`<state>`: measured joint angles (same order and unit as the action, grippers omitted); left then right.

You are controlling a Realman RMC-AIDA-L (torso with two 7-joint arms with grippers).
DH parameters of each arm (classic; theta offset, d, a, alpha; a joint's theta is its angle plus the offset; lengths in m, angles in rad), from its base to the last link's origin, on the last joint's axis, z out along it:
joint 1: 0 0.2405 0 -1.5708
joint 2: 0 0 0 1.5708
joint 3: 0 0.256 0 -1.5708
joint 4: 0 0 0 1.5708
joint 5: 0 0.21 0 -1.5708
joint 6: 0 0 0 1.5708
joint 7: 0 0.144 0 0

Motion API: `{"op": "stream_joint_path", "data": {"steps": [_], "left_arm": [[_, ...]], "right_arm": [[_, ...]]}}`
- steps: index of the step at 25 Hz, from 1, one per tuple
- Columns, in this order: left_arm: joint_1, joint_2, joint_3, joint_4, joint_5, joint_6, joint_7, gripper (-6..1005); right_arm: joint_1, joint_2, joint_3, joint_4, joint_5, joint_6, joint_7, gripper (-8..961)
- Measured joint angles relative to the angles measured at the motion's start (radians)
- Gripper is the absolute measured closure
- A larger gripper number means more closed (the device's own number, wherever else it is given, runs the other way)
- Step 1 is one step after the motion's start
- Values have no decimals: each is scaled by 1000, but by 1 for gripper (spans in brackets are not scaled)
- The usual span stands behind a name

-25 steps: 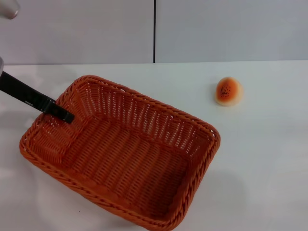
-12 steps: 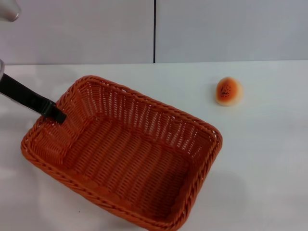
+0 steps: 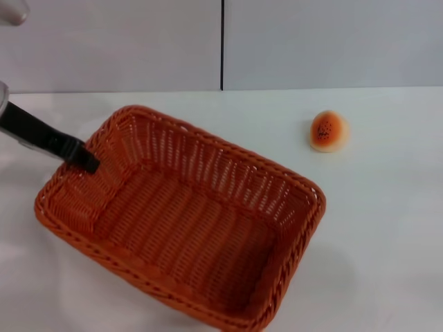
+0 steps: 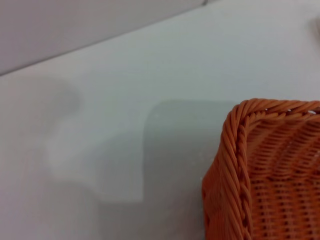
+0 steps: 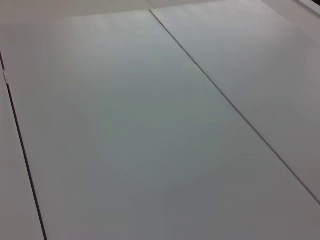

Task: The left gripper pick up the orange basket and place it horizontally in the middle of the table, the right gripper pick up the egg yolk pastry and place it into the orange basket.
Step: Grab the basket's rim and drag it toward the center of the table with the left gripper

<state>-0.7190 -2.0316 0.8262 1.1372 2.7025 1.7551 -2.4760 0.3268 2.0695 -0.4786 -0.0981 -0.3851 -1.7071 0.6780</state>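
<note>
Left gripper (image 3: 88, 163) has its black tip at the left short-end rim of the orange basket (image 3: 187, 221) — it looks pinched on that wall, the fingers clamped, not just touching. No fingers show in the left wrist view, only a braided corner of the basket over the table (image 3: 387, 228).

Basket sits left of centre, near the front edge. Long axis runs diagonally — far-left corner to near-right corner, not square to the table edge. So the coming move hinges on rotation: judging from this, the gripped end has to swing until the long axis lies across the table, plus a shift toward the middle.

Egg yolk pastry (image 3: 329, 131) rests upright on the table, well apart from the basket, off past its far right side — the right arm's side.

Right gripper isn't visible; its wrist camera shows only plain white panels.
</note>
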Motion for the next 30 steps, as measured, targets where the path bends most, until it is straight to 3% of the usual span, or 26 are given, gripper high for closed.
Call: {"op": "stream_joint_path", "data": {"steps": [4, 12, 20, 22, 30], "left_arm": [[-7, -9, -69, 30, -11, 57, -18, 838], [-25, -4, -96, 136, -50, 154, -106, 838], [-24, 8, -240, 144, -127, 145, -132, 838], [8, 6, -291, 135, -142, 113, -151, 838], [106, -23, -300, 139, -157, 73, -221, 838]], "right_arm": [[1, 0, 0, -5, 0, 9, 0, 169], [-1, -2, 4, -5, 0, 36, 0, 170], [10, -8, 6, -7, 3, 47, 0, 169], [12, -12, 7, -7, 4, 47, 0, 169], [20, -21, 8, -12, 5, 64, 0, 169]]}}
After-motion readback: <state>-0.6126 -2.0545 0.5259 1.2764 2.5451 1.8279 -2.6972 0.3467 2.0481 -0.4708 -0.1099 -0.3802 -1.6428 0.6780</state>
